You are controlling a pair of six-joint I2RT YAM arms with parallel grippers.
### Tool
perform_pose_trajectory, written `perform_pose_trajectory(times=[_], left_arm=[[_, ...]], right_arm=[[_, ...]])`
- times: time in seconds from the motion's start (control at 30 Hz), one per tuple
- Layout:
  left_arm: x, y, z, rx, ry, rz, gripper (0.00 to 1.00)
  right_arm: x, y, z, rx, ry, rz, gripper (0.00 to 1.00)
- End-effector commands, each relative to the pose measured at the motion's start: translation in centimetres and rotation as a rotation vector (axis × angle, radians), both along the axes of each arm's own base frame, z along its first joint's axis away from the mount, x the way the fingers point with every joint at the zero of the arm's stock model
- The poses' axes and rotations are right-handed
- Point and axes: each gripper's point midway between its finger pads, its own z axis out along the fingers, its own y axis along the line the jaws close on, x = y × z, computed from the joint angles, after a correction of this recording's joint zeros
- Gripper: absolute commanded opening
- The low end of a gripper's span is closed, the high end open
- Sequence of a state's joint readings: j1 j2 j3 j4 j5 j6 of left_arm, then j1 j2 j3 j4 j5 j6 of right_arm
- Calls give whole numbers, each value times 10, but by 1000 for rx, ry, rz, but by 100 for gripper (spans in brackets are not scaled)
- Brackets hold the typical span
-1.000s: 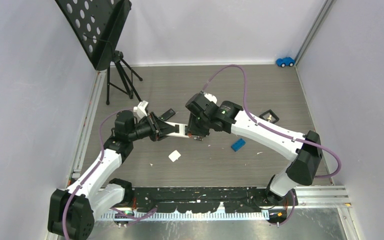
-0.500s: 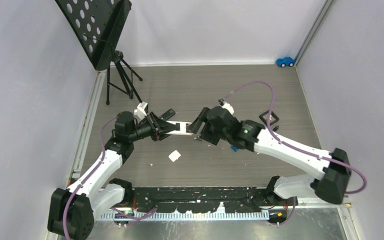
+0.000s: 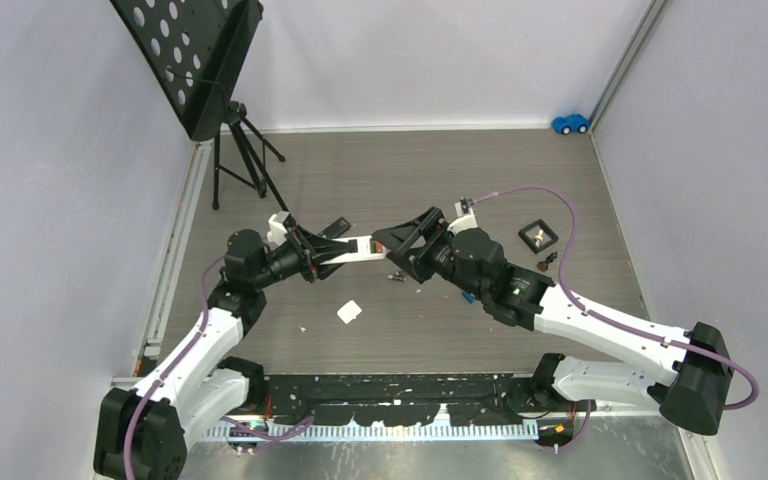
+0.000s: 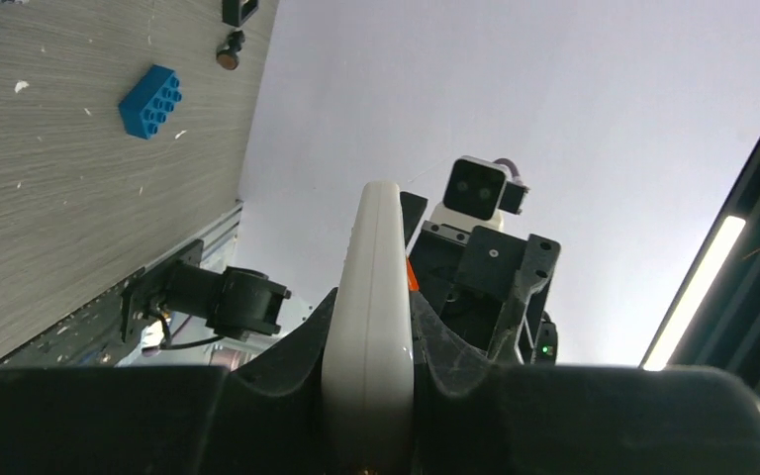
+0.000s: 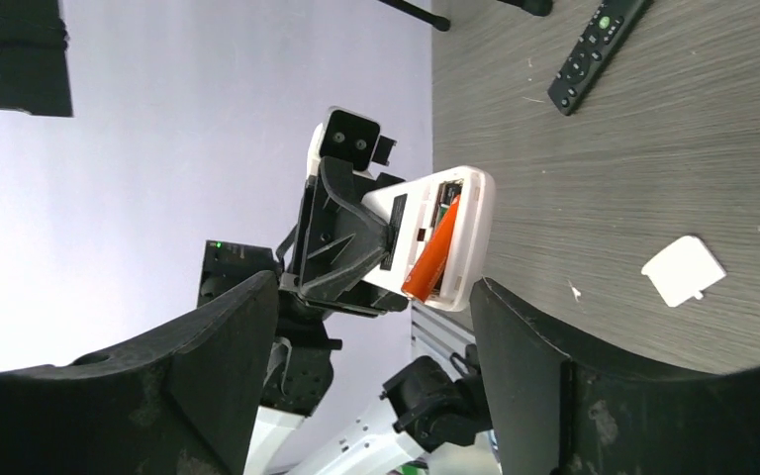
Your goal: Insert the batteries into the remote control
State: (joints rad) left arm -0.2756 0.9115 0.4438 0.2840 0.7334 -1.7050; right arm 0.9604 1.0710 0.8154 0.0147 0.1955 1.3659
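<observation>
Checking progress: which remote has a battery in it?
The white remote in the left hand: an orange battery sits tilted in it. The black remote lies buttons-up.

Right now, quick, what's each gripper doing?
Left gripper: closed on the white remote.
Right gripper: open, holding nothing.

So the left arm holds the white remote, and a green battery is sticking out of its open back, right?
Not quite: the battery is orange, not green, as the right wrist view shows. The left arm does hold the white remote.
</observation>
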Motion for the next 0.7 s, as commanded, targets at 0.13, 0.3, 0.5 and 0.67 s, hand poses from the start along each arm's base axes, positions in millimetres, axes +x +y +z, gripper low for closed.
perform_pose_trajectory(times=[0.13,0.3,0.5,0.67], left_arm=[[-6,1,28,-90,-32,8,0],[-7,2,29,-94,-33,12,0],[-6,2,31,-93,-37,13,0],[-5,2,33,-94,-46,13,0]], right_arm=[[1,8,26,158,-41,1,68],[2,10,21,149,-30,3,61],[4,10,18,159,-25,-3,57],[4,11,13,141,-21,-3,53]])
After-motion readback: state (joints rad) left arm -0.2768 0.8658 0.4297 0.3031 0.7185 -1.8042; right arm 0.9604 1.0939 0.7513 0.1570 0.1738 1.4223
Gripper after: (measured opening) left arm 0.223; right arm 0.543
